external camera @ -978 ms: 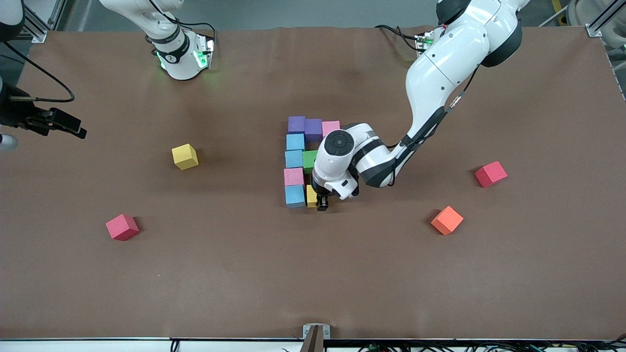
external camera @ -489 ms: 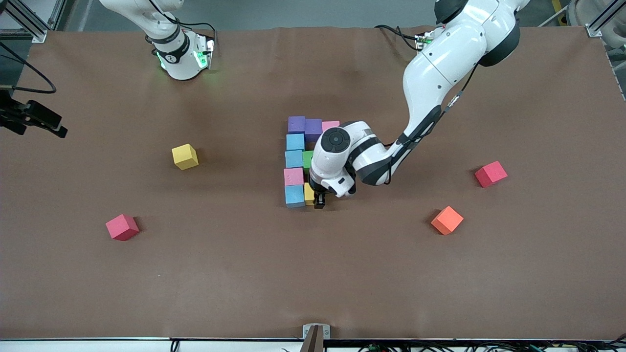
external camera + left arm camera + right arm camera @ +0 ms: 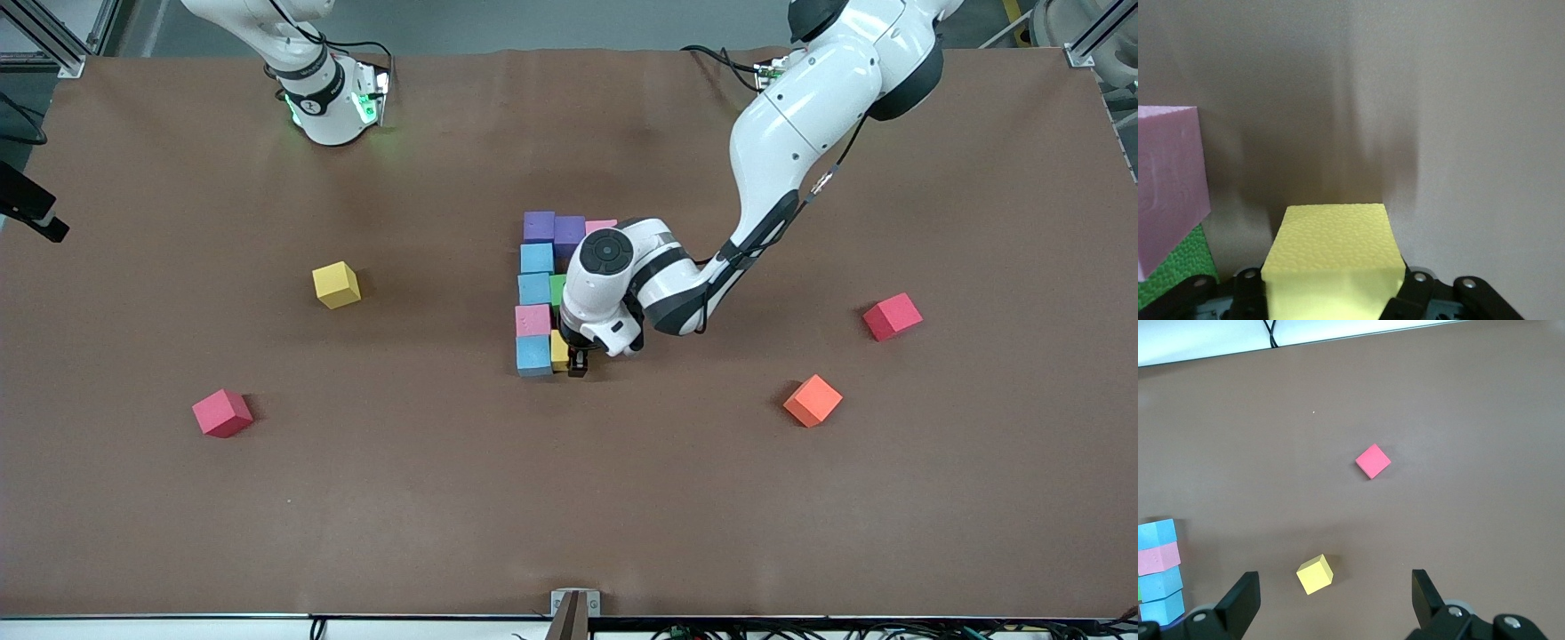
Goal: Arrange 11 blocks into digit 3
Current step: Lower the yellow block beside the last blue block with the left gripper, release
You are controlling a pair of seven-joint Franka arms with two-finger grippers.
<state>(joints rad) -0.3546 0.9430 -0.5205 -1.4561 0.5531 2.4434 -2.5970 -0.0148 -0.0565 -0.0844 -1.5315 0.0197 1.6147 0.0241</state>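
While left gripper (image 3: 579, 364) clamps yellow cube (image 3: 559, 349), seat it flush beside blue cube (image 3: 534, 356); right gripper (image 3: 1335, 608) waits, fingers spread.

Brown matte counter (image 3: 569, 498) fills view; grey floor along top edge, aluminium frame posts (image 3: 1086, 44) at corners.

Digit 3 (image 3: 540, 293): partly built at bench centre; 2 purple, 3 blue, 2 pink, 1 green cube touching.
Yellow cube (image 3: 1333, 257): clamped in left gripper (image 3: 576, 364), beside nearest blue cube (image 3: 534, 356).
Loose: orange cube (image 3: 813, 400), second yellow cube (image 3: 336, 284), well apart.
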